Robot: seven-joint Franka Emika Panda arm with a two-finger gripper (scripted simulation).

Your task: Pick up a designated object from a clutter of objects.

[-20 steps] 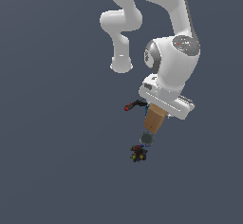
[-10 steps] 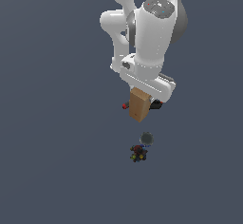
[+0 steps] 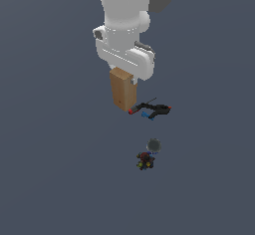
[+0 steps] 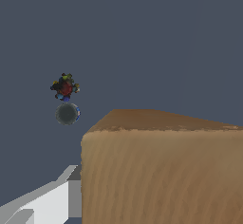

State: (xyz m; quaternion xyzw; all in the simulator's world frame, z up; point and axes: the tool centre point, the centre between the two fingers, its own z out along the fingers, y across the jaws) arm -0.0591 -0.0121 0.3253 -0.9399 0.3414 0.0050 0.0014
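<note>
The designated object, a plain tan-brown box (image 3: 123,88), hangs upright under the white hand, clear of the floor. My gripper (image 3: 123,79) is shut on its upper part, and the fingers are mostly hidden by the hand and the box. In the wrist view the box (image 4: 161,171) fills the foreground, with one light grey finger (image 4: 47,204) beside it. The rest of the clutter lies on the floor: a black tool with red tips (image 3: 152,110) just beside the box's lower end, a grey-topped can (image 3: 153,145) and a dark multicoloured toy (image 3: 145,161).
The floor is a flat dark blue-grey surface with no edges in view. The wrist view shows the toy (image 4: 65,87) and the can (image 4: 67,114) close together, well apart from the held box.
The arm has swung up and toward the exterior view's left with the box in its grip. The black tool, earlier partly covered, now shows in full.
</note>
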